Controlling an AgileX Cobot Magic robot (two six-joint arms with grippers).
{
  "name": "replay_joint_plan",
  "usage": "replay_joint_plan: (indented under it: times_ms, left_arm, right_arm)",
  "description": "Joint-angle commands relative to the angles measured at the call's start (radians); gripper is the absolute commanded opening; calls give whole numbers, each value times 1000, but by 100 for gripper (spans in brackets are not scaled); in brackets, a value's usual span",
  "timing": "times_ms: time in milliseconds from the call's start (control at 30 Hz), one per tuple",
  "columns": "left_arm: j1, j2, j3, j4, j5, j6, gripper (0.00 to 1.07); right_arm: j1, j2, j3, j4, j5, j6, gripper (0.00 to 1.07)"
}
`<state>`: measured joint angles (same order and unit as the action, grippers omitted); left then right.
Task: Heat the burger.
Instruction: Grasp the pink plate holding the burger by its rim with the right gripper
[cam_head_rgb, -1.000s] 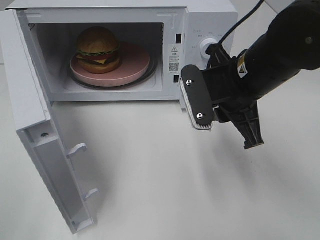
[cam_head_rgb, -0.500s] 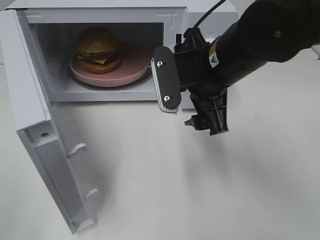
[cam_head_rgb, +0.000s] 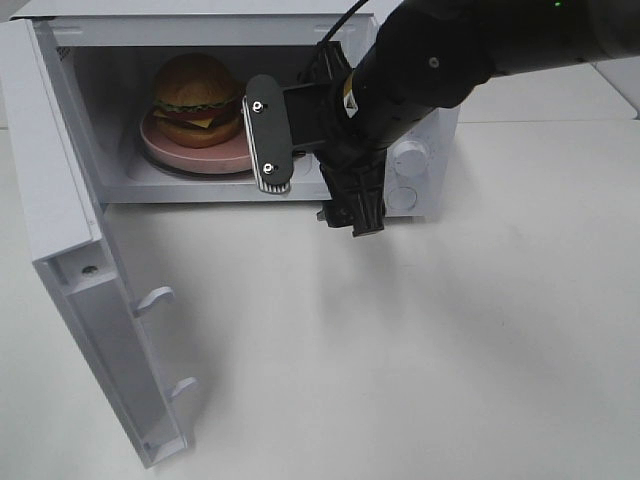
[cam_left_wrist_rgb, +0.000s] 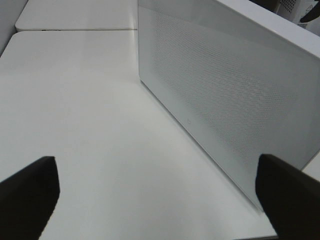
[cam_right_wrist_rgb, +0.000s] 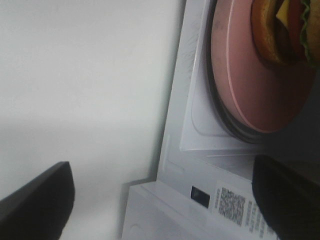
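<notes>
The burger (cam_head_rgb: 196, 95) sits on a pink plate (cam_head_rgb: 165, 150) on the turntable inside the open microwave (cam_head_rgb: 345, 25). In the right wrist view the burger (cam_right_wrist_rgb: 285, 27) and pink plate (cam_right_wrist_rgb: 250, 85) lie just beyond the cavity's front lip. My right gripper (cam_head_rgb: 312, 180) hovers in front of the right part of the opening, open and empty, one pad (cam_head_rgb: 268, 150) facing the camera. It hides part of the plate and the control panel. My left gripper (cam_left_wrist_rgb: 160, 200) is open with nothing in it, beside the perforated grey outer face of the microwave (cam_left_wrist_rgb: 225, 90) door; the exterior high view does not show it.
The microwave door (cam_head_rgb: 80, 280) stands swung out to the left, reaching toward the table's front. A round knob (cam_head_rgb: 408, 155) shows beside the right arm. White tabletop (cam_head_rgb: 400, 350) stretches in front of the microwave.
My right arm has swung left and slightly up, from in front of the control panel to the right side of the cavity opening. The burger and the door have not moved.
</notes>
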<state>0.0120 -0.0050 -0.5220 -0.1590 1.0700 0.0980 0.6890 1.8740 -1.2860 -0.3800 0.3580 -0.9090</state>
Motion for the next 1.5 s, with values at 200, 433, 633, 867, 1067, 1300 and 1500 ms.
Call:
replay_joint_plan:
  times_ms: [200,433,633,867,1067,1300,1500]
  left_arm:
    - [1,-15,4,-4,-3,-1,100]
    - [1,-15,4,-4,-3,-1,100]
    - [1,-15,4,-4,-3,-1,100]
    - [1,-15,4,-4,-3,-1,100]
    - [1,-15,4,-4,-3,-1,100]
    - [1,-15,4,-4,-3,-1,100]
    - [1,-15,4,-4,-3,-1,100]
  right_arm:
    - [3,108,-114,-6,-9,13,91]
    - [3,217,-241,-2,-7,35,91]
    - [3,286,-319,5,-4,35,90]
    - [3,380,-426,32,9,39,89]
    - [0,453,-513,54,24,38,88]
    - [0,523,-584,57,28,39,88]
    - [-13,556,-610,55,25,38,86]
